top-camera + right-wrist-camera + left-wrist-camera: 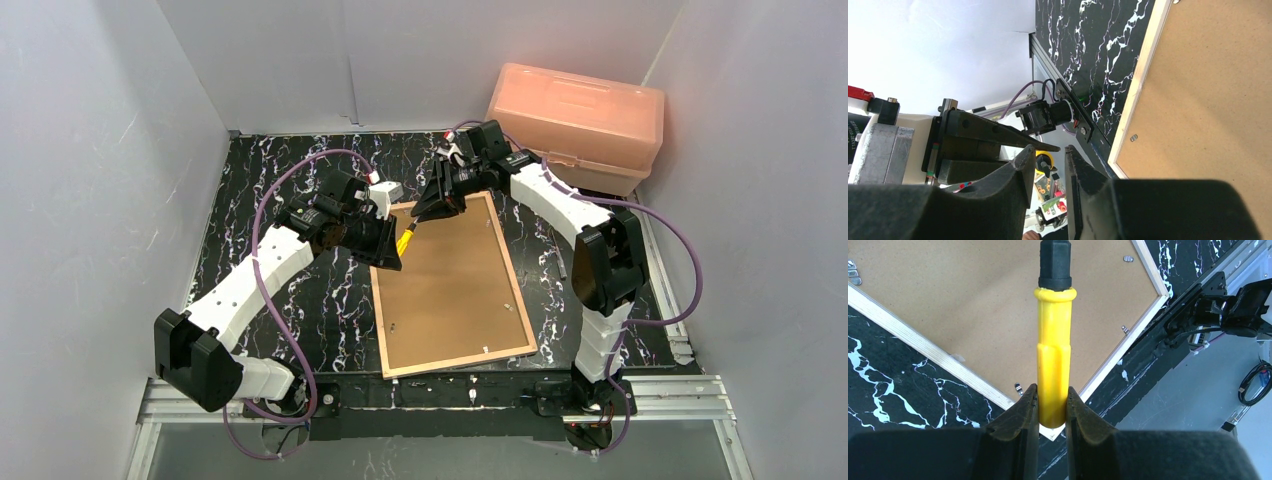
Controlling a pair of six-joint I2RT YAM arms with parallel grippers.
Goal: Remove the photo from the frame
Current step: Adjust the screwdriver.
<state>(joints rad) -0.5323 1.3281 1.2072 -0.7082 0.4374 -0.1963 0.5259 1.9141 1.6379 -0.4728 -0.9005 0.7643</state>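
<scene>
Left wrist view: your left gripper (pixel 1052 405) has its jaws clamped on a yellow tool handle (pixel 1053 365) above the frame (pixel 923 344). The frame lies back-up at mid-picture on the surface (pixel 330 300). Your right gripper (pixel 1050 152) has its jaws narrow at the frame's upper left corner; they grip nothing yet.

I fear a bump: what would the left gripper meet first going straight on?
Probably the frame's backing board, which lies past the tool that the left gripper holds. Depth is unclear.
</scene>
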